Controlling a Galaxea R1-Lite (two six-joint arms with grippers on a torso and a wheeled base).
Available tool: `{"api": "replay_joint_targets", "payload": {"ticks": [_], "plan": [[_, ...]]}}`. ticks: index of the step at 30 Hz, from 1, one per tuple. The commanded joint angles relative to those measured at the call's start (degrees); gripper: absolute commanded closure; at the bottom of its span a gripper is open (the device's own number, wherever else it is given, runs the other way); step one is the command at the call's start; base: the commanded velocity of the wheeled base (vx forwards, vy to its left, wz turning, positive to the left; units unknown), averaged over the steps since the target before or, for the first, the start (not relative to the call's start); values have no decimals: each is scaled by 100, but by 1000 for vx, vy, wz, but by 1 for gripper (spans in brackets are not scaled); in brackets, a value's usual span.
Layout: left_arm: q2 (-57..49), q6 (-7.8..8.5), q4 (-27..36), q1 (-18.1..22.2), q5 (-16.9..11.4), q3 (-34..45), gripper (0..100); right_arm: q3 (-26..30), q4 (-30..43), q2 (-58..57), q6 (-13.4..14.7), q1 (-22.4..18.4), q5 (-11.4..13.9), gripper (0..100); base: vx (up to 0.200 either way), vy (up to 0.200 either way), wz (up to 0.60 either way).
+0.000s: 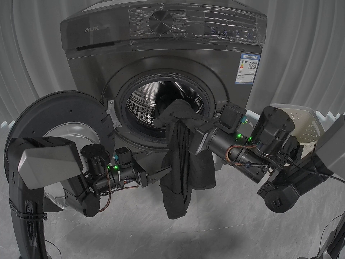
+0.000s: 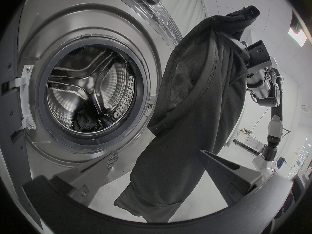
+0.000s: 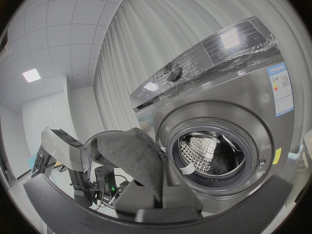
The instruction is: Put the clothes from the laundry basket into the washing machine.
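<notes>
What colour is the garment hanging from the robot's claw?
Plain black, with no pattern. The garment shows best in the left wrist view.

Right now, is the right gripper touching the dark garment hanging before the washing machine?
Touching. The right wrist view shows the right gripper shut on the dark garment, with cloth bunched in its grasp.

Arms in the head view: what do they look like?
Both are black, built of cylindrical joints with small green lights. The left arm carries a pale grey boxy cover; the right arm has a looped coppery braided cable.
</notes>
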Motion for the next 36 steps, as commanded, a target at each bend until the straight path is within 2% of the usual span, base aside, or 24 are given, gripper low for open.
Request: {"api": "replay_joint_targets", "payload": {"ticks": [1, 8, 12, 14, 16, 22, 29, 30, 36], "plan": [[63, -14, -1, -13, -9, -32, 0, -48, -6, 18, 1, 44, 4, 100, 0, 0, 0], [301, -76, -1, -39, -88, -269, 0, -66, -6, 18, 1, 79, 48, 100, 0, 0, 0], [301, -111, 7, -92, -563, -199, 0, -57, -15, 18, 1, 79, 57, 100, 0, 0, 0], [292, -181, -1, -162, -615, -207, 0, -57, -15, 9, -7, 79, 57, 100, 0, 0, 0], [274, -208, -1, -198, -624, -207, 0, -57, -24, 9, -7, 70, 65, 100, 0, 0, 0], [169, -146, -1, -162, -598, -120, 0, -39, -32, 9, 1, 44, 83, 100, 0, 0, 0], [257, -190, 7, -198, -475, -295, 0, -66, -41, 71, 1, 88, 74, 100, 0, 0, 0], [283, -172, 7, -198, -440, -313, 100, -57, -41, 71, 1, 79, 74, 100, 0, 0, 0], [230, -208, 7, -189, -396, -286, 100, -39, -50, 62, 1, 79, 74, 100, 0, 0, 0]]}}
